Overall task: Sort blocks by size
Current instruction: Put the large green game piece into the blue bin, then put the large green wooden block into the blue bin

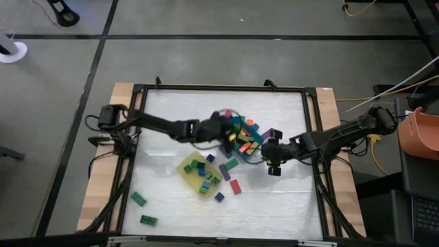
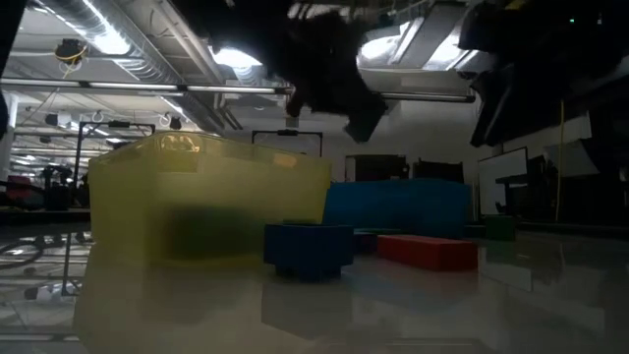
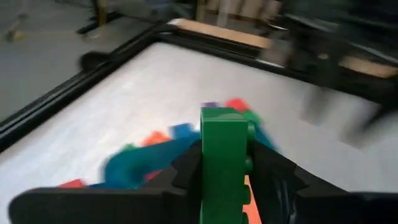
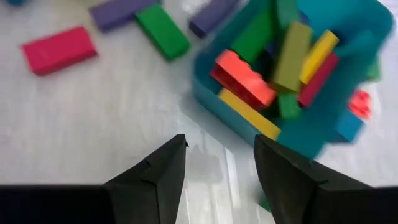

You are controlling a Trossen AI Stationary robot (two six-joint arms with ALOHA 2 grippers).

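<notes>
A long green block (image 3: pixel 224 165) is gripped upright between the fingers (image 3: pixel 186 171) of the left hand (image 1: pixel 223 132), held above the teal tray (image 1: pixel 255 152) of long blocks (image 4: pixel 273 68) at mid-table. The right hand (image 4: pixel 217 163) is seen empty, its fingers parted, well above the table (image 1: pixel 171 116) just beside that tray. A red block (image 4: pixel 59 50), a green one (image 4: pixel 163 31) and purple ones (image 4: pixel 118 12) are spread nearby. Farther left, short blocks (image 1: pixel 204 171) are gathered in the yellow tray (image 1: pixel 186 167); two green blocks (image 1: pixel 139 199) lie well apart.
</notes>
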